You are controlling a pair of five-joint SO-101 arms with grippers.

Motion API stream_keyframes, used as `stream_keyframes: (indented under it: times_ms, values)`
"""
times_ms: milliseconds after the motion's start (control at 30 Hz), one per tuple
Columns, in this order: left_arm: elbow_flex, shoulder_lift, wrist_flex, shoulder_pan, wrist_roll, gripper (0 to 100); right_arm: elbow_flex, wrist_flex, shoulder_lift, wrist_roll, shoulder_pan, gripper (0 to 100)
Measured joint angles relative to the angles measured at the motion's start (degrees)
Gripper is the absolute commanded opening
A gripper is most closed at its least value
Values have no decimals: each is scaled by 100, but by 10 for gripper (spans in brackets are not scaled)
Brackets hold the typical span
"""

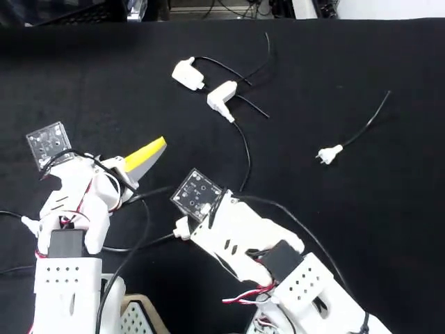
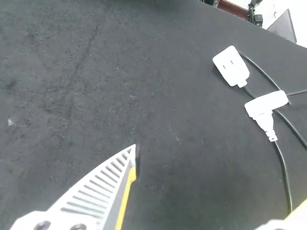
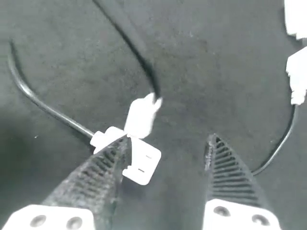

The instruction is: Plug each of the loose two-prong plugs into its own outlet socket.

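High view: the left pincer (image 1: 147,154), its gape impossible to tell, points toward a far socket (image 1: 188,73). A loose plug (image 1: 329,154) lies well off the right arm (image 1: 236,236).

Left wrist view adds that socket's two slots.

Right wrist view: the right pincer (image 3: 165,143) is partly open, and a slotted piece (image 3: 142,165) lies below one finger (image 3: 103,167). This looks like a grasping step, and the next move calls for a square close.

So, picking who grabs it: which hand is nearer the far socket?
Left. The left hand lies short of the far socket; the right hand is farther back, beside a near socket.

You had white plugs (image 1: 189,73) with black cords (image 1: 247,149) on a black desk (image 1: 348,83); your left end effector (image 2: 213,184) had a yellow finger (image 1: 147,154).
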Motion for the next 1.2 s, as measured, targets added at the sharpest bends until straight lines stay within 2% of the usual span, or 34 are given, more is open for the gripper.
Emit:
stream_keyframes:
  times_ms: [100, 267, 533, 867, 1200]
  values:
    - [0, 0, 0, 132, 35, 522, 88, -105, 0, -44, -9, 247]
    - [264, 0, -571, 211, 35, 522, 105, -114, -53, -53, -220, 245]
    - [308, 0, -730, 246, 35, 522, 123, -281, -53, -62, -246, 126]
    - [308, 0, -730, 255, 44, 522, 141, -325, -53, -62, -246, 123]
    - [316, 0, -730, 545, 44, 522, 334, -686, -53, -79, -246, 123]
